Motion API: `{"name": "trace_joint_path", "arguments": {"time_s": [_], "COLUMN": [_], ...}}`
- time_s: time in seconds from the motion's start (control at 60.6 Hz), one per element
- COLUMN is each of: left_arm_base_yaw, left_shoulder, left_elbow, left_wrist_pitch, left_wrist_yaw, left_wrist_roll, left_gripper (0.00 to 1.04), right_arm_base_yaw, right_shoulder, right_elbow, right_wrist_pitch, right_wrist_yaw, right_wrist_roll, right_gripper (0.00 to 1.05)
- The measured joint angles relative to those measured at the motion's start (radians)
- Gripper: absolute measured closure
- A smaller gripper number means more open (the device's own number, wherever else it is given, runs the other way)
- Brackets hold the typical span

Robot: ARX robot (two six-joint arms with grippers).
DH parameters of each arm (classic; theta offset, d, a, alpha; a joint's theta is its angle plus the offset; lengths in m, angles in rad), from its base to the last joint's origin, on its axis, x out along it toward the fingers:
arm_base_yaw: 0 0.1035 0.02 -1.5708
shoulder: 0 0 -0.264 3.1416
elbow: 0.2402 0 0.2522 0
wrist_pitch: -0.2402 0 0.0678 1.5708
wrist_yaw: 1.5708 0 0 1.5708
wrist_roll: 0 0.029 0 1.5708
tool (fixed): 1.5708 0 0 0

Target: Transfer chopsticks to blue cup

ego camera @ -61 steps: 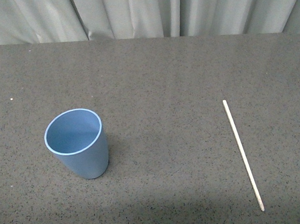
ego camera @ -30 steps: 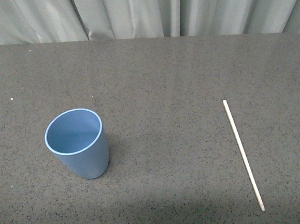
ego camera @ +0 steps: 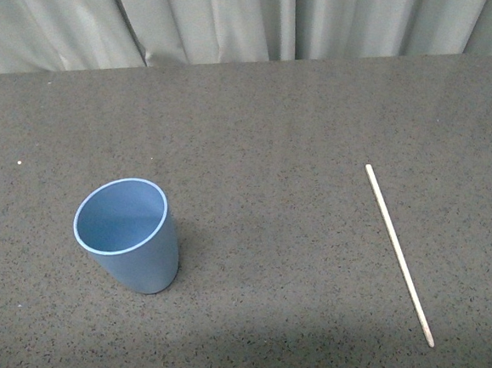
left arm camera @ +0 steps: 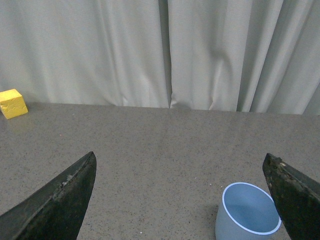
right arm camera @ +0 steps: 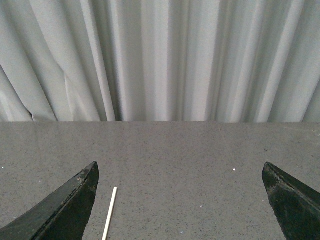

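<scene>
The blue cup (ego camera: 129, 236) stands upright and empty on the left of the dark speckled table. It also shows in the left wrist view (left arm camera: 248, 212), close to one finger of my left gripper (left arm camera: 180, 165), which is open and empty above the table. The cream chopstick (ego camera: 397, 252) lies flat on the right, running from far to near. Its far end shows in the right wrist view (right arm camera: 109, 212), beside one finger of my right gripper (right arm camera: 180, 167), which is open and empty. Neither gripper shows in the front view.
A yellow block (left arm camera: 13, 103) sits at the table's far edge by the grey curtain (ego camera: 233, 19), seen in the left wrist view. The curtain hangs along the whole back edge of the table (ego camera: 259, 132).
</scene>
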Motion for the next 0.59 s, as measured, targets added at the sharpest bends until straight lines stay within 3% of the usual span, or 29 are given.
{"name": "trace_joint_path", "arguments": {"time_s": [0.264,0.363,0.396,0.594], "left_arm_base_yaw": [0.000,0.000,0.000,0.000], "left_shoulder": [0.000,0.000,0.000,0.000], "left_elbow": [0.000,0.000,0.000,0.000], "left_wrist_pitch": [0.000,0.000,0.000,0.000], "left_wrist_yaw": [0.000,-0.003,-0.002,0.000], "left_wrist_roll": [0.000,0.000,0.000,0.000], "left_gripper": [0.07,0.07,0.07,0.07], "right_arm_base_yaw": [0.000,0.092,0.102,0.138], "right_shoulder": [0.000,0.121,0.185,0.660], "right_elbow": [0.000,0.030,0.043,0.185], "right_wrist_pitch": [0.000,-0.018,-0.005,0.110], "right_wrist_yaw": [0.000,0.291,0.323,0.256], "right_wrist_roll": [0.000,-0.140,-0.161,-0.104], "right_gripper": [0.09,0.09,0.09,0.09]}}
